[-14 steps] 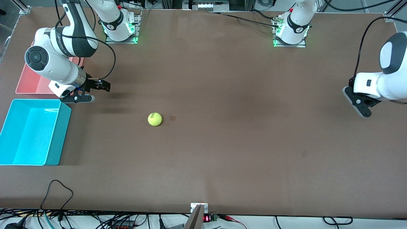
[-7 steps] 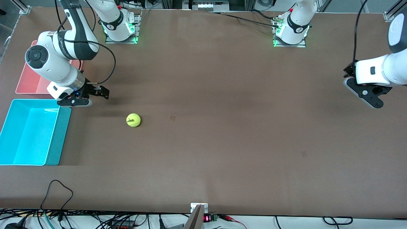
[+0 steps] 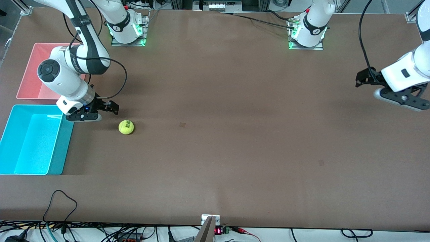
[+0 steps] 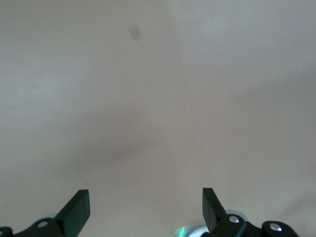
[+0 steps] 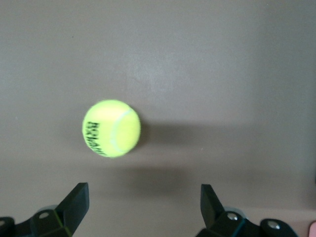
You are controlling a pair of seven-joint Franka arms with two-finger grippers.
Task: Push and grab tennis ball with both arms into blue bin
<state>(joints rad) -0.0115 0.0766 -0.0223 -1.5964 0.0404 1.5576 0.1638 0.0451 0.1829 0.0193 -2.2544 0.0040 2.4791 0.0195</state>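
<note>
My right gripper (image 3: pixel 106 109), jaws wide and empty, sits just beside the tennis ball (image 3: pixel 126 127), which lies slightly nearer the front camera. My left gripper (image 3: pixel 369 80) waits open, well apart.

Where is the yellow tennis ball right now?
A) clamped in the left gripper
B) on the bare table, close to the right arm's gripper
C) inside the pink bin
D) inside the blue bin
B: the tennis ball rests on the brown table, just outside the blue bin, with the open right gripper beside it and touching nothing.
</note>
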